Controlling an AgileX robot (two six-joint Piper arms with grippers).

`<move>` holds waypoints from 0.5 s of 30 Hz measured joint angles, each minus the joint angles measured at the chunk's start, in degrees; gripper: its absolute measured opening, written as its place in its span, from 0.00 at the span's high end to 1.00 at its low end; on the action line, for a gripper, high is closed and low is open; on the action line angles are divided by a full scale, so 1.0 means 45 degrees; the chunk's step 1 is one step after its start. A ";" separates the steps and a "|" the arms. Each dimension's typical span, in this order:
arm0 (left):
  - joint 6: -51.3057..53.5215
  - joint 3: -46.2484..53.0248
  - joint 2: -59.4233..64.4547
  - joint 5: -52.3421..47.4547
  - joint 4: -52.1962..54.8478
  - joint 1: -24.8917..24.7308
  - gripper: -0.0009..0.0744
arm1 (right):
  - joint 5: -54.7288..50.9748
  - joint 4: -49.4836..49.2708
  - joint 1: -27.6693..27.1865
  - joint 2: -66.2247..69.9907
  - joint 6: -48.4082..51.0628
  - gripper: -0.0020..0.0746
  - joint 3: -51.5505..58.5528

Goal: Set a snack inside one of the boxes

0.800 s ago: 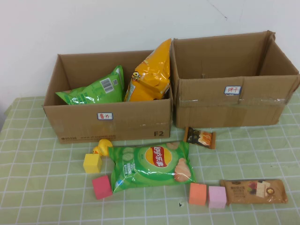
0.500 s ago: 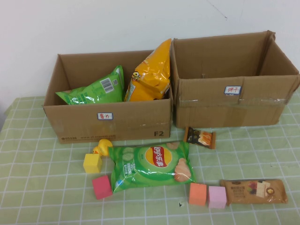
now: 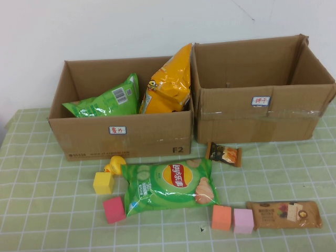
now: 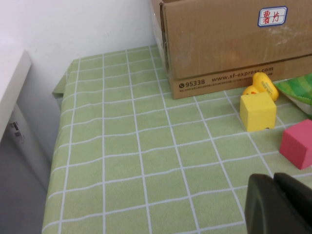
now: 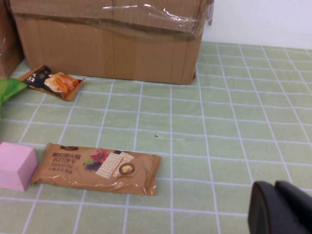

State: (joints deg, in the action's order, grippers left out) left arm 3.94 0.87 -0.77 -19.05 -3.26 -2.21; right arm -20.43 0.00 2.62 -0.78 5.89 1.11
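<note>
High view shows the chips [image 3: 170,185] flat on the tabletop [image 3: 47,210] before the left box [image 3: 123,137], with the right box [image 3: 260,118] alongside. Left gripper [image 4: 278,204] hangs near a yellow cube [image 4: 257,111]; right gripper [image 5: 280,207] hangs near a cracker pack [image 5: 97,167]. Both fingers look closed and hold nothing.

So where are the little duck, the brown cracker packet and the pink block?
duck [image 3: 115,165]: high view, its body.
brown cracker packet [image 5: 97,167]: right wrist view, middle of wrapper.
pink block [image 3: 243,220]: high view, top face.
</note>
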 joint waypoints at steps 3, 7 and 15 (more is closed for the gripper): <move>0.0000 0.0000 0.0000 0.0000 0.0000 0.0000 0.99 | 0.0000 0.0000 0.0000 0.0000 -0.0185 0.98 0.0000; 0.0000 0.0000 0.0000 0.0000 0.0000 0.0000 0.99 | 0.0000 0.0000 0.0000 0.0000 -0.0637 0.98 0.0000; 0.0000 0.0000 0.0000 0.0000 0.0000 0.0000 0.99 | 0.0000 0.0000 0.0000 0.0000 -0.0756 0.98 0.0000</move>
State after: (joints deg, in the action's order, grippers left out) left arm 3.94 0.87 -0.77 -19.05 -3.26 -2.21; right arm -20.43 0.00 2.62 -0.78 2.49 1.11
